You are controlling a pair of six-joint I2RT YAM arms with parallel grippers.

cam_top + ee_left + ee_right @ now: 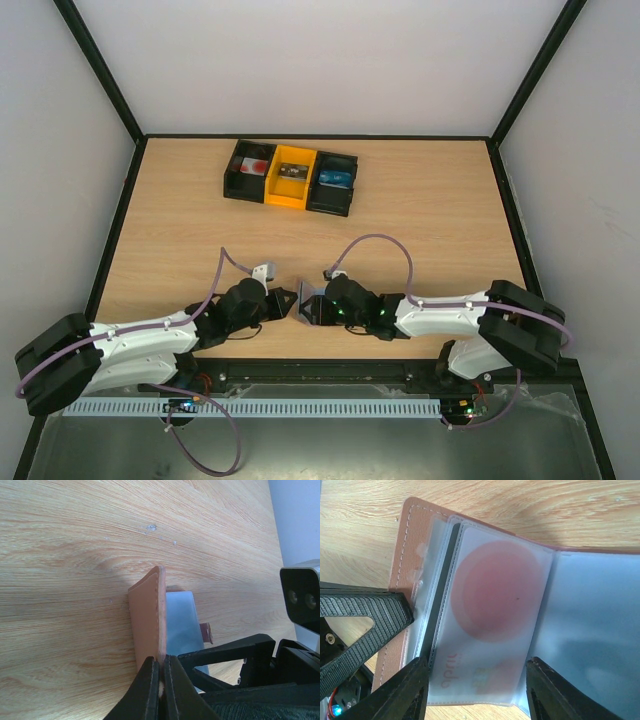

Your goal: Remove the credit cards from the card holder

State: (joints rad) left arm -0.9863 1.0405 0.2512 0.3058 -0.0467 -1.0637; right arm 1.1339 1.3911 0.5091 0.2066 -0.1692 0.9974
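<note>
**Left claw (160, 662) pinches, right claw (477, 665) straddles**

Black fingers (145, 690) of the left claw fill the bottom of the left wrist view. They are pressed together on the brown rim of the card holder (147, 620), with the stitched cover seen almost edge-on. Behind the cover shows a grey-blue pocket (180, 622), and a small brown tab (206, 632) sticks out at its far side. Whether the holder touches the tabletop (430, 230) cannot be told.

Seen from the right wrist, the holder lies open toward the camera. A reddish card (495, 610) sits inside a clear pocket, a large red disc showing through the plastic. The right claw's fingers (405, 690) stand spread, one at each side of that pocket's lower end, just beside its edges. Whether they press on it cannot be told. To the right of the reddish card lies a bluish pocket (595, 630); a card inside it cannot be made out.

From above, both claws meet near the front edge of the tabletop with the holder between them. Well apart, toward the back, three bins stand touching in a row: a black bin (232, 182), an orange bin (285, 200) and a second black bin (330, 206).
</note>
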